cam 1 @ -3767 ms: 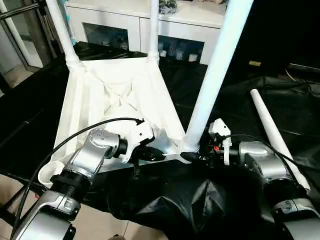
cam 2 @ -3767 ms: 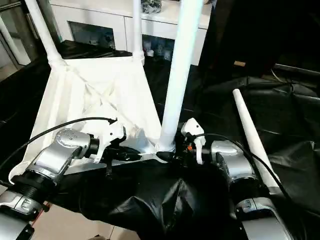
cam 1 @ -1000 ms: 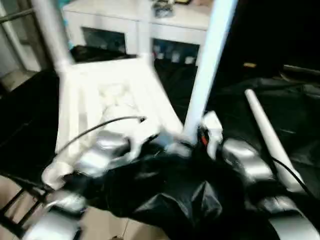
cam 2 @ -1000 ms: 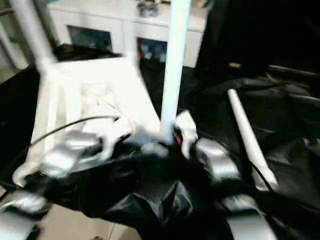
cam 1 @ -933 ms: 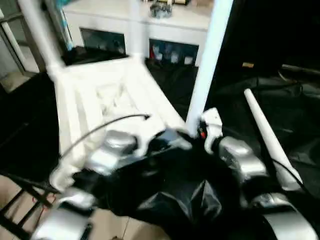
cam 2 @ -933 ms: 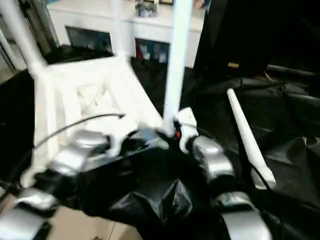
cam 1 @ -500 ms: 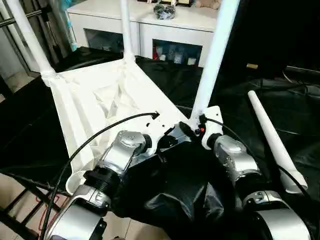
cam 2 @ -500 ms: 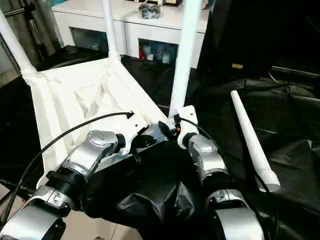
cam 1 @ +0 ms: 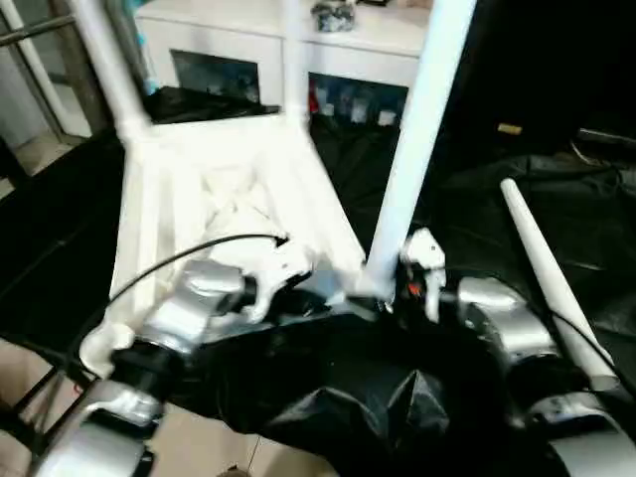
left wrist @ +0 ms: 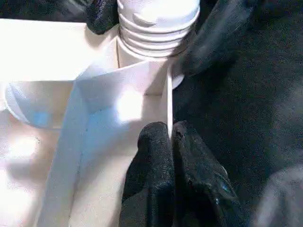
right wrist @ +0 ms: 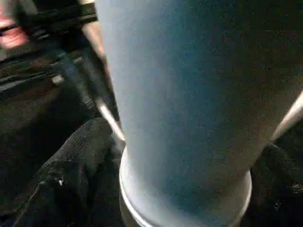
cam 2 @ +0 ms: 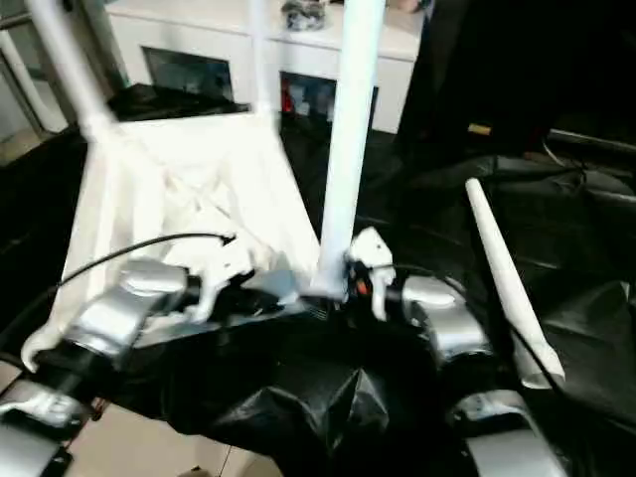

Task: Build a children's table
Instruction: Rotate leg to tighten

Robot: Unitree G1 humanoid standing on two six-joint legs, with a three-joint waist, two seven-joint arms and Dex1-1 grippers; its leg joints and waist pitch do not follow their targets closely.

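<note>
While black sheeting (cam 1: pixel 467 209) covers the surface—apparently—a white cabinet (cam 1: pixel 268 45) stands behind.

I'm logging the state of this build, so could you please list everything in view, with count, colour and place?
table top: one, white, lying ribbed side up on the black sheet
fitted legs: three, white, standing up from corner sockets
loose leg: one, white, lying on the sheet to the right
black sheet: one, covering the work surface
cabinet: one, white, glass doors, behind the table
left gripper: pinching the table top's edge wall near the socket
right gripper: fingers either side of the nearest leg's base
</note>
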